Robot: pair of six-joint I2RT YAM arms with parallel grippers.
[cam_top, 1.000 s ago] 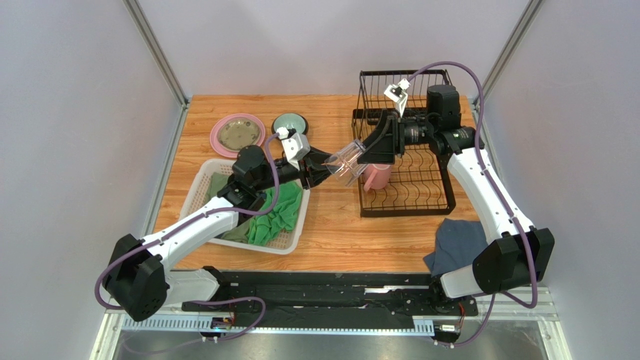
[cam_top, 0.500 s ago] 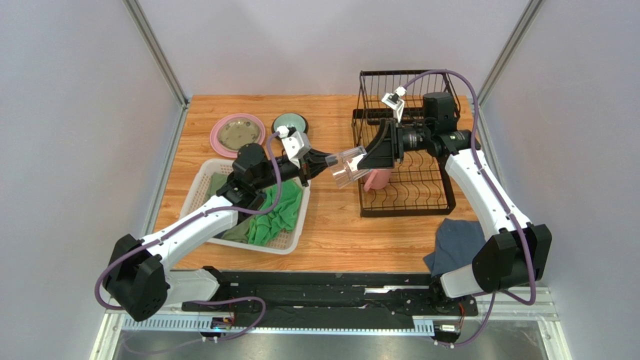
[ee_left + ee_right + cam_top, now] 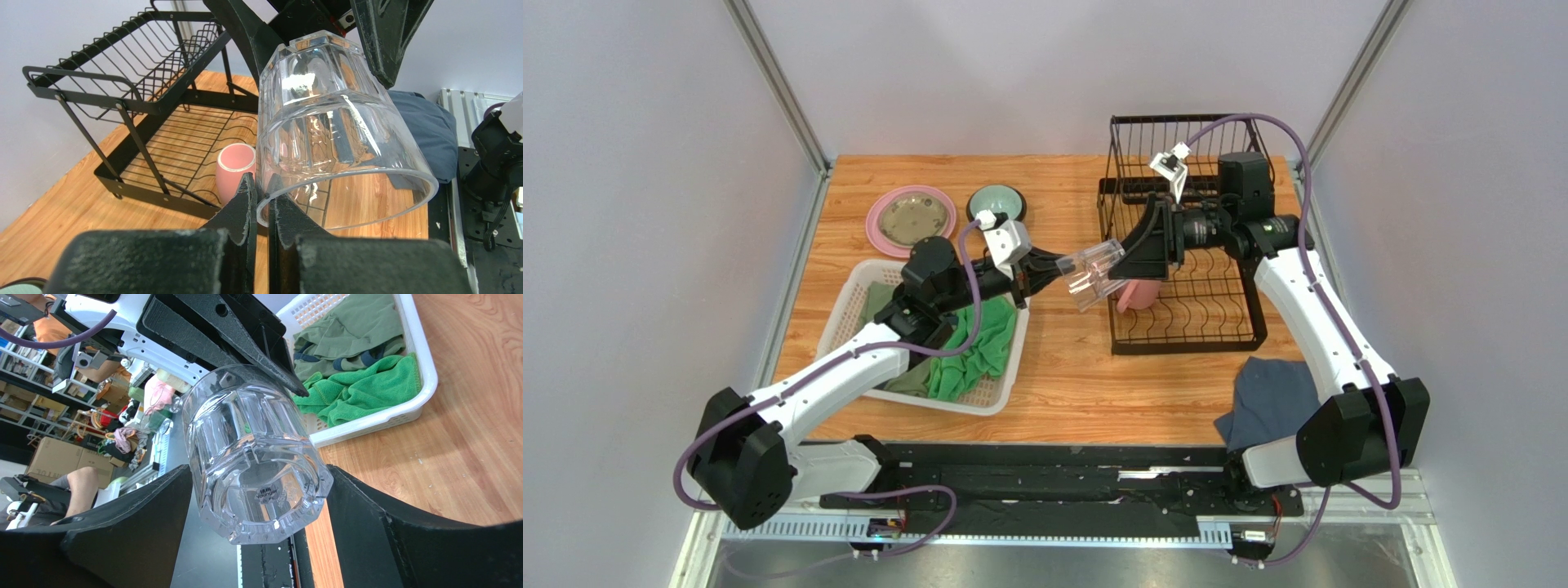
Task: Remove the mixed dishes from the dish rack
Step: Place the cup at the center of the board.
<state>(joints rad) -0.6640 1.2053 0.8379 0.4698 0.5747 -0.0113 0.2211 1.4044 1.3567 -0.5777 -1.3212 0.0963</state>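
**Glass cup shared by both grippers**

Your clear glass cup [image 3: 331, 141] is up off the table [image 3: 1075, 380], on its side, near the middle of the top view. Your left gripper [image 3: 263, 196] is pinched shut on the thin rim, one finger inside, one outside. Your right gripper [image 3: 259, 470] has a finger on each side of the thick bottom. You cannot tell if it is squeezing or only close.

The dish rack [image 3: 1185, 348] is at 3 o'clock from the cup, with the pink mug [image 3: 236, 174] standing in its low tray. The white basket [image 3: 946, 403] of green cloths [image 3: 983, 349] is at 8 o'clock.

Watch out. The left pinch is small and glass is slippery. If the right side lets go too soon, the heavy end may swing down, and the cup could slip and hit the wood. If both arms pull at once, the rim could chip. A swing toward 3 o'clock could bump the mug.

The cup's bottom has tiny raised letters, too small to read.
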